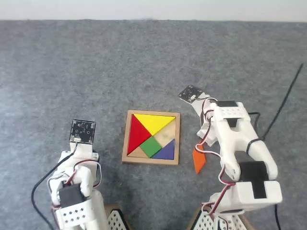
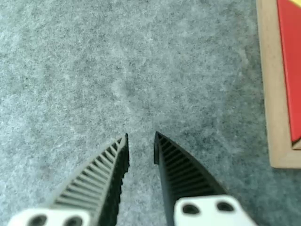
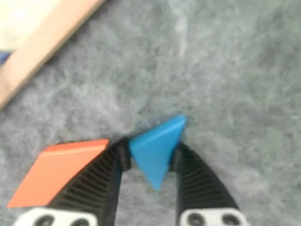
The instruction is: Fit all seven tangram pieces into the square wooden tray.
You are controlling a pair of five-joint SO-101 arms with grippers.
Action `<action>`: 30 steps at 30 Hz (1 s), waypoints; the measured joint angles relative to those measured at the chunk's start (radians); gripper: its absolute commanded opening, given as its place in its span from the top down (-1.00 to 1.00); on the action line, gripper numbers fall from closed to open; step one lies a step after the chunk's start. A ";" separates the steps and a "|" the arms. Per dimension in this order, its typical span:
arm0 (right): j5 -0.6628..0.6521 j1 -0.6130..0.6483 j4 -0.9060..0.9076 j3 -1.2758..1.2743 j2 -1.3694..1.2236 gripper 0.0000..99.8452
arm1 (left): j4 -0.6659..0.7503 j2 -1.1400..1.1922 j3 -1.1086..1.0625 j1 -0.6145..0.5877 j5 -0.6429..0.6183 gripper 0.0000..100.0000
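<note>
Right arm's pincer [image 3: 150, 148] is the interesting bit. It's closed down on a small light-blue wooden triangle [image 3: 157, 136], one ribbed black finger [image 3: 106, 176] on each side. The jaws are only as far apart as the piece is wide, and one corner of the triangle sticks out past the fingertips. Can't tell if the triangle is resting on the grey carpet mat [image 1: 96, 72] or just off it.

A flat orange wooden parallelogram [image 3: 56, 169] lies right up against the outside of one finger, looks like touching. From the high view that orange piece [image 1: 198, 160] sits on the mat just off the right side of the square wooden tray [image 1: 125, 143], next to the right arm [image 1: 235, 139]. A strip of the tray's rim [image 3: 42, 44] shows close by in the right wrist view too.

Left arm's pincer [image 2: 141, 139] is nearly closed, just a thin gap between the tips, nothing in it. It's above bare mat with the tray's rim [image 2: 270, 94] off to one side, well apart from the fingers. The left arm [image 1: 74, 187] is down at the near left of the table.

The tray is mid-table between the two arms. In it:
- yellow triangle [image 1: 153, 122] along the far edge
- red triangle [image 1: 136, 136] along the left
- green square [image 1: 151, 146] in the middle
- dark blue-purple piece [image 1: 166, 151] at the near right corner

Bare wood shows at the right side and the near left corner.
</note>
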State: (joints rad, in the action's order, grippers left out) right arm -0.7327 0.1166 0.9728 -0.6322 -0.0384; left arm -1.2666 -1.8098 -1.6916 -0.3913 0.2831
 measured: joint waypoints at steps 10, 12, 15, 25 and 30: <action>0.064 -0.046 0.080 0.075 -0.002 0.96 | 0.000 0.000 0.000 0.000 0.000 0.83; 0.107 -0.043 0.141 0.114 0.002 0.96 | 0.000 0.000 0.000 0.000 0.000 0.83; 0.206 -0.040 0.210 0.161 0.028 0.95 | 0.000 0.000 0.000 0.000 0.000 0.83; 0.525 0.319 0.285 0.249 0.051 0.95 | 0.000 0.000 0.000 0.000 0.000 0.83; 0.586 0.466 0.250 0.276 0.051 0.95 | 0.000 0.000 0.000 0.000 0.000 0.83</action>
State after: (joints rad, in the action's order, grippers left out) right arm -0.1465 0.5831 1.2229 -0.3560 0.0123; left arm -1.2666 -1.8098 -1.6916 -0.3913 0.2831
